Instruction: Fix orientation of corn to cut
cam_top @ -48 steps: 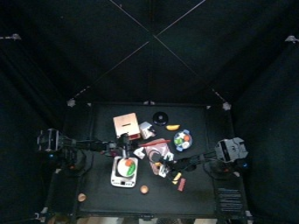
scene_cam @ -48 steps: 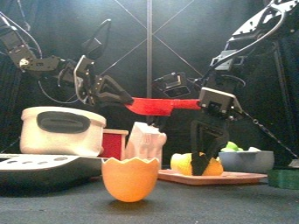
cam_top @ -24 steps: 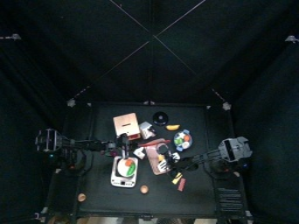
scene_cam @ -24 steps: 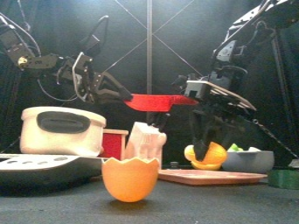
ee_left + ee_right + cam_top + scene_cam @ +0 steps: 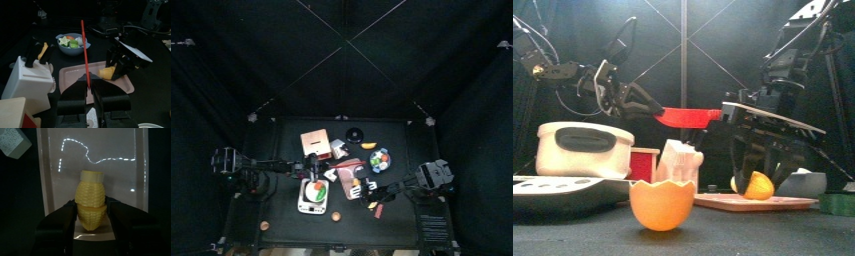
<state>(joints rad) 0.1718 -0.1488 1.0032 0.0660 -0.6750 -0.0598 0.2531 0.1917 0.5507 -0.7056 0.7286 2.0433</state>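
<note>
Yellow corn (image 5: 90, 200) sitting pinched in right pincer (image 5: 91, 218) over pink board (image 5: 123, 173); left pincer (image 5: 91, 93) gripping red knife (image 5: 84, 50).

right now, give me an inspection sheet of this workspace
surface: small black table, crowded in the middle.
job's things: yellow corn cob held over the pink cutting board; red-bladed knife pointing over the board.
clutter: orange eggshell-shaped cup, white knife block, grey bowl of green and orange pieces, white toy cooktop with a pot on it.
grippers: right gripper shut on the corn cob's lower end; left gripper shut on the knife handle.
cables: black cables looping by the left arm.
surroundings: black curtains all around; metal frame parts also seen.
</note>
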